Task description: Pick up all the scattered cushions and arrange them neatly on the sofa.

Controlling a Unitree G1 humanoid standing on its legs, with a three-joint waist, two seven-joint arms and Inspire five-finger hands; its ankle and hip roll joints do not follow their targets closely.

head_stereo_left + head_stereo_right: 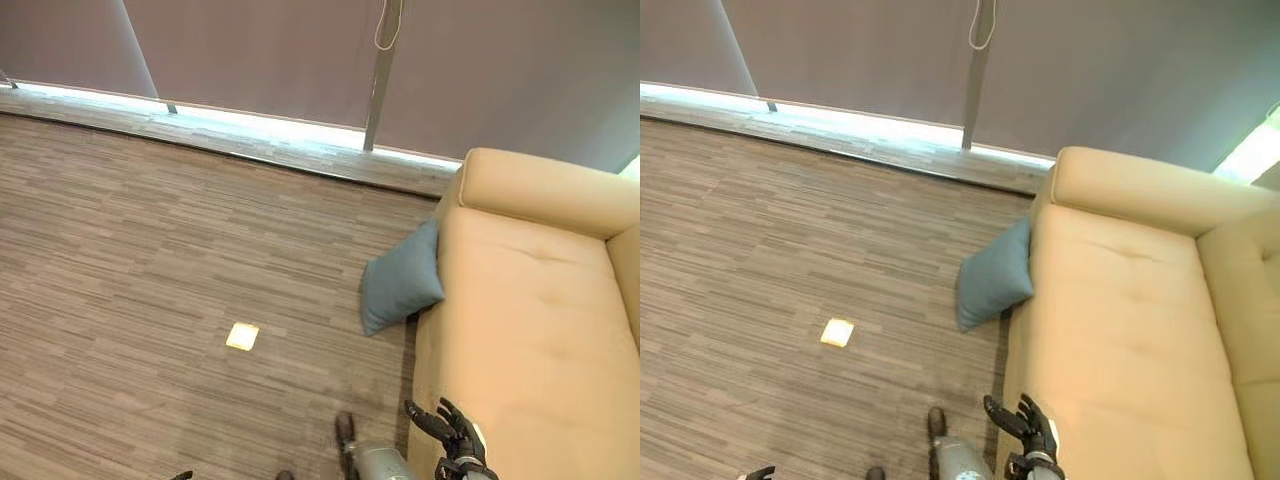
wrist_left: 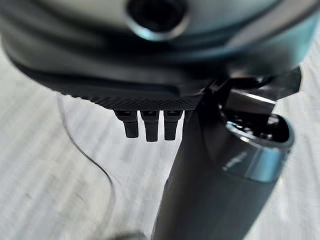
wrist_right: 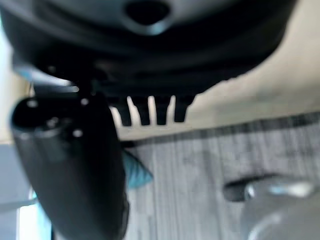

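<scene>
A blue-grey cushion (image 1: 400, 282) stands on its edge on the floor, leaning against the front of the beige sofa (image 1: 530, 320) near its far armrest. My right hand (image 1: 456, 438) hovers low by the sofa's near front edge, well short of the cushion, open with fingers spread and nothing in it. In the right wrist view a corner of the cushion (image 3: 137, 172) shows past the thumb (image 3: 70, 165). In the left wrist view my left hand (image 2: 150, 75) hangs over the carpet, its fingers (image 2: 145, 125) straight and empty. The sofa seat is bare.
Striped grey-brown carpet (image 1: 150, 260) covers the floor left of the sofa. A small pale square plate (image 1: 242, 336) is set in it. Along the far side run a bright window sill (image 1: 260, 130) and drawn blinds with a hanging cord (image 1: 386, 30).
</scene>
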